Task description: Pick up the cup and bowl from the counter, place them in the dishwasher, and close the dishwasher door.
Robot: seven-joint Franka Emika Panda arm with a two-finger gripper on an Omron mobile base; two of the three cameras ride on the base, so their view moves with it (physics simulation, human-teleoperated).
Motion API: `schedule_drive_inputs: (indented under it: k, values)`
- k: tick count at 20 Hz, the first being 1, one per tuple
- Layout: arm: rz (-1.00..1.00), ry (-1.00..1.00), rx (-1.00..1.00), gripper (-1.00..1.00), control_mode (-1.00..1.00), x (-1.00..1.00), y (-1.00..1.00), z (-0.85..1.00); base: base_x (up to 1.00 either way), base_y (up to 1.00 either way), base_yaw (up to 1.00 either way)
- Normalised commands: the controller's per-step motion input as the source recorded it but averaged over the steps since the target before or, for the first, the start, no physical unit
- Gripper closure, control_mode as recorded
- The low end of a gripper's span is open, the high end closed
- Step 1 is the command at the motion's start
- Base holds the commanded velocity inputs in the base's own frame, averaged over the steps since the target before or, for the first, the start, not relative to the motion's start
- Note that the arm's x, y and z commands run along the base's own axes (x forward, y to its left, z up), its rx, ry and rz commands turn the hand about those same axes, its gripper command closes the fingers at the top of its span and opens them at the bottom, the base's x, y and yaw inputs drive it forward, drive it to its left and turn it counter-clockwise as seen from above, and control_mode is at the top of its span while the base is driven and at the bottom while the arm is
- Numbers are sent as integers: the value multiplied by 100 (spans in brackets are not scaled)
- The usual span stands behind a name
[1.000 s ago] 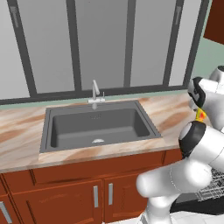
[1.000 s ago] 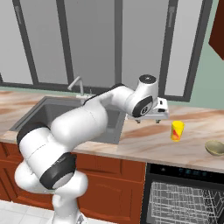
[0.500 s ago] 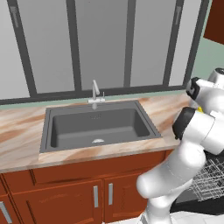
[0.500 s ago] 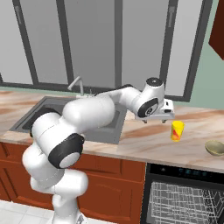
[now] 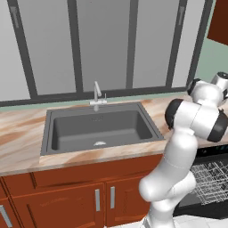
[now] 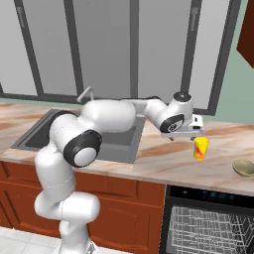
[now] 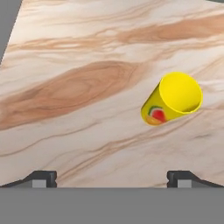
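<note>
I have the claw (image 6: 194,137) hanging over the surface (image 6: 149,158), jaws spread wide and carrying nothing. In the hand view both dark tips sit far apart at the bottom edge, with bare marbled stone between them.

The cup (image 7: 172,99) is the yellow one with a red and green print. It stands upright on the surface, and in the hand view it sits ahead of the claw and off toward one tip, not between them. From the right base view the cup (image 6: 200,148) is just below the claw and a little to its far side, near but apart from it.

The bowl (image 6: 244,167), a pale olive thing, rests on the same surface well beyond the cup, farther from the claw. The dishwasher (image 6: 208,225) is below that stretch with its wire rack showing; its door is open, I judge, though I cannot make out the panel itself.

So I read this as the first step: the approach to the cup, nothing picked up yet. Next I need to slide the claw sideways until the cup is centred between the tips, then lower around its wall and close. The cup looks light and smooth, so I want a square grip or it may tip.
</note>
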Motion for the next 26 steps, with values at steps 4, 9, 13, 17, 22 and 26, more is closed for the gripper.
schedule_drive_inputs:
  k: [4, 9, 13, 17, 22, 26]
  values:
    - [0, 0, 1, -100, -100, 30, -28, -26, 0, 0, 0]
    - [0, 0, 4, -100, -100, 32, -28, -21, 0, 0, 0]
    - [0, 0, 4, -100, -100, 37, -24, -17, 0, 0, 0]
    - [0, 1, 2, -100, -100, 41, -23, -16, 0, 0, 0]
    - [0, 1, 1, 100, -100, 34, -9, -21, 0, 0, 0]
    - [0, 0, 0, 100, -100, 8, 0, -32, 0, 0, 0]
